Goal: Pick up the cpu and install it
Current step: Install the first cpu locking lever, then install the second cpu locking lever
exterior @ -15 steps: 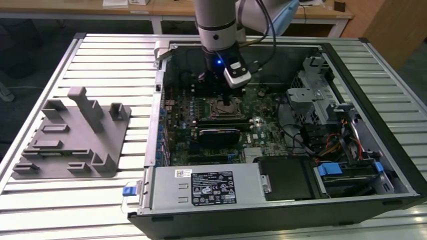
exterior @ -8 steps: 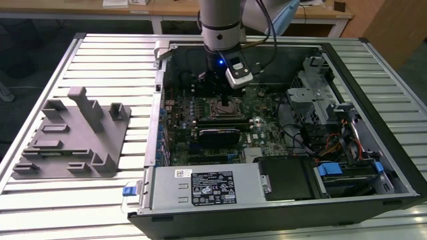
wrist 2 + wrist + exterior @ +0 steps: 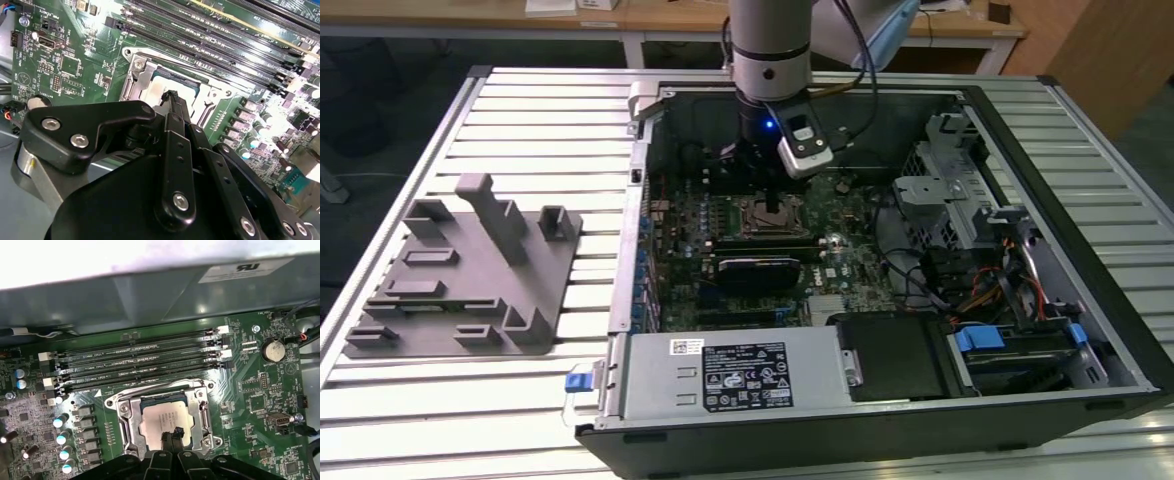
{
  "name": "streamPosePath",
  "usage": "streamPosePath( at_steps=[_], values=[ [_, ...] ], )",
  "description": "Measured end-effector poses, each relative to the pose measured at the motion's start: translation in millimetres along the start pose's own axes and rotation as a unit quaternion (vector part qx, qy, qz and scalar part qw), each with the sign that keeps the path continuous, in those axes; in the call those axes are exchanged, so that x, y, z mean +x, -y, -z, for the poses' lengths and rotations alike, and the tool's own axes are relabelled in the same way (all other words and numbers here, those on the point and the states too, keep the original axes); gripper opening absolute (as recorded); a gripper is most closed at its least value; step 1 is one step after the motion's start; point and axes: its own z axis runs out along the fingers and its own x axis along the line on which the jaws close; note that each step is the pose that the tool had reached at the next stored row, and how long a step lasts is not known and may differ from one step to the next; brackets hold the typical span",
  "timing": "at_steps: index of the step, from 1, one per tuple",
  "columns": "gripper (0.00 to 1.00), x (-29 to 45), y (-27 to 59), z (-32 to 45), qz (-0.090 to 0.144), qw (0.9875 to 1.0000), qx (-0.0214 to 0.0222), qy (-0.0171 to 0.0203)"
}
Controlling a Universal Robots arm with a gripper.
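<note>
The cpu (image 3: 166,421) is seen lying flat inside the socket frame (image 3: 165,415) on the green board (image 3: 240,410), its silver top facing up and the frame's metal edges running around it on all sides. In both wrist views the fingers (image 3: 171,436) are drawn together into a narrow black point, with nothing clamped between them, and their tips stand just above the near edge of the chip (image 3: 172,85); whether the tips actually touch the metal top cannot be told, since the angle is shallow and the tips hide the spot beneath them. The memory slots (image 3: 140,365) lie beyond the fingertips, on the far side of the socket, and a round coin battery (image 3: 274,351) sits well off to one side of them. In the exterior view the arm (image 3: 767,60) is seen reaching down into the open computer case (image 3: 1067,330), which rests on the slatted table (image 3: 520,110), while the grey plastic tray (image 3: 467,270) stands apart from the fingers, outside the case. The placing step is judged to be in hand or just finished: the chip appears seated in its socket and released. For whatever follows, a straight, gentle lift clear of the chip would be called for, so that it is not dragged or tilted out of its seat.
</note>
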Motion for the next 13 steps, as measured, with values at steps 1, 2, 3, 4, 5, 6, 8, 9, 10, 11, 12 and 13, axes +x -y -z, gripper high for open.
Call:
streamPosePath(
  at_steps=[1, 2, 3, 4, 5, 6, 8, 9, 10, 11, 12, 13],
  values=[
    [0.11, -1.0, -0.1, -0.1, 0.000, 1.0000, 0.0003, -0.0016],
    [0.11, -2.0, -0.2, -0.2, 0.000, 1.0000, 0.0006, -0.0031],
    [0.11, -3.0, -0.4, -0.3, 0.000, 1.0000, 0.0008, -0.0044],
    [0.11, -4.0, -0.5, -0.4, -0.001, 1.0000, 0.0011, -0.0056],
    [0.11, -5.1, -0.7, -0.5, -0.001, 1.0000, 0.0013, -0.0066],
    [0.11, -5.6, -0.7, -0.5, -0.001, 1.0000, 0.0014, -0.0069],
    [0.11, -5.6, -0.7, -0.5, -0.001, 1.0000, 0.0014, -0.0070],
    [0.11, -5.6, -0.8, -0.5, -0.002, 1.0000, 0.0014, -0.0070],
    [0.11, -5.6, -0.8, -0.5, -0.002, 1.0000, 0.0014, -0.0070],
    [0.11, -5.6, -0.8, -0.5, -0.002, 1.0000, 0.0015, -0.0070],
    [0.11, -5.6, -0.8, -0.5, -0.002, 1.0000, 0.0015, -0.0070],
    [0.11, -5.6, -0.8, -0.5, -0.002, 1.0000, 0.0014, -0.0070]
  ],
)
